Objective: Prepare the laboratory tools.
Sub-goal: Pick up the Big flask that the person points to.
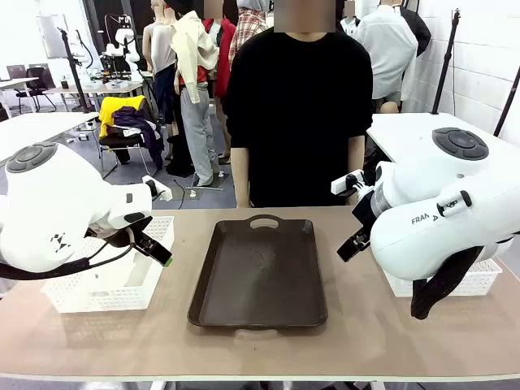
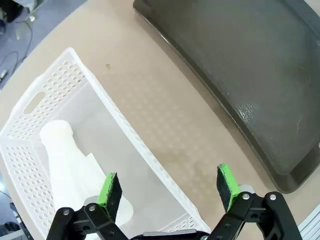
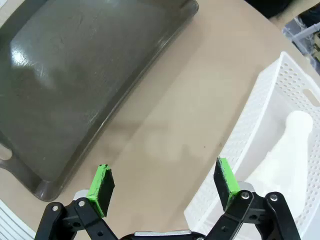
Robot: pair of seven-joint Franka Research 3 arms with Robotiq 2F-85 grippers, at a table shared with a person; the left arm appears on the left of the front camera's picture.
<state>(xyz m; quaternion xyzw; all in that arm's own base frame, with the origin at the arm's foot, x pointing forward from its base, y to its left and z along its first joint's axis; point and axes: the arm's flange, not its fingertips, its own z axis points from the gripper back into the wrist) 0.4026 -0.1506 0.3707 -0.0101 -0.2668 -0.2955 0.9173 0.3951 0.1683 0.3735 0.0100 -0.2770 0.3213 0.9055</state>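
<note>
currently the left flask lies in the left basket, apparently on its side. its long axis runs from the narrow neck near the handle slot to the wide base under my left gripper. that claw is spread wide, holds nothing and straddles the basket wall: one of its green pads is over the flask base, the other over bare table. the flask therefore lies off-centre, to the basket side. i judge the claw must shift that way first. the flask is opaque, white and conical. the basket is perforated white plastic. between the arms sits the tray, dark brown, glossy and rimmed. my right gripper is likewise spread and holds nothing, with one pad at the wall of the right basket. the right flask lies inside, neck pointing away. each arm is nearer its own flask.
</note>
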